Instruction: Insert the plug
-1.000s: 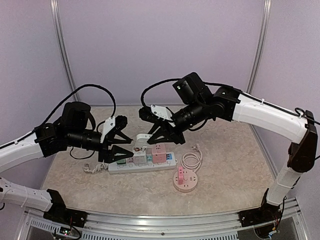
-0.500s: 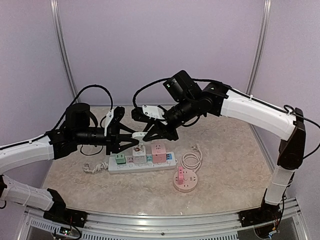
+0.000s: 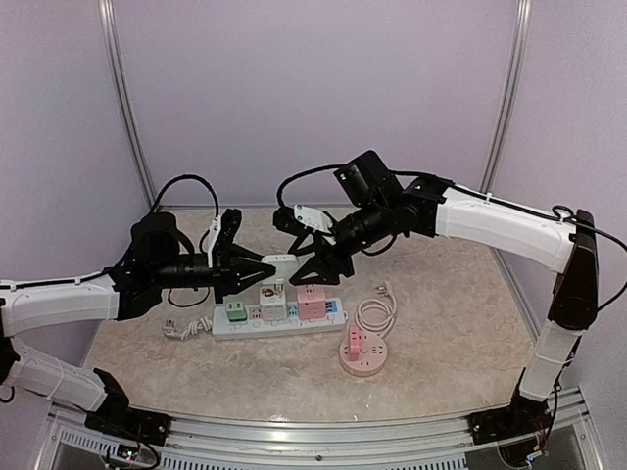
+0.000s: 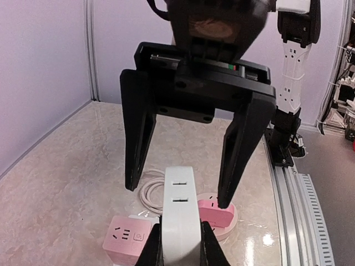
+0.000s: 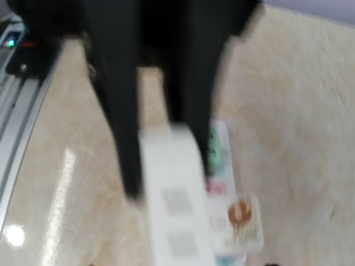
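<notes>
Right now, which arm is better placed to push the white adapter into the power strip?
Left: its gripper is shut on the white adapter; the right gripper is open, holding nothing.

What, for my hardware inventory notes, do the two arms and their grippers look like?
Both the left arm and right arm have white tubular links with black joints and wrists. A black cable loops above each wrist. The left gripper and right gripper are matte black, each with two long tapered fingers on a boxy body.
</notes>
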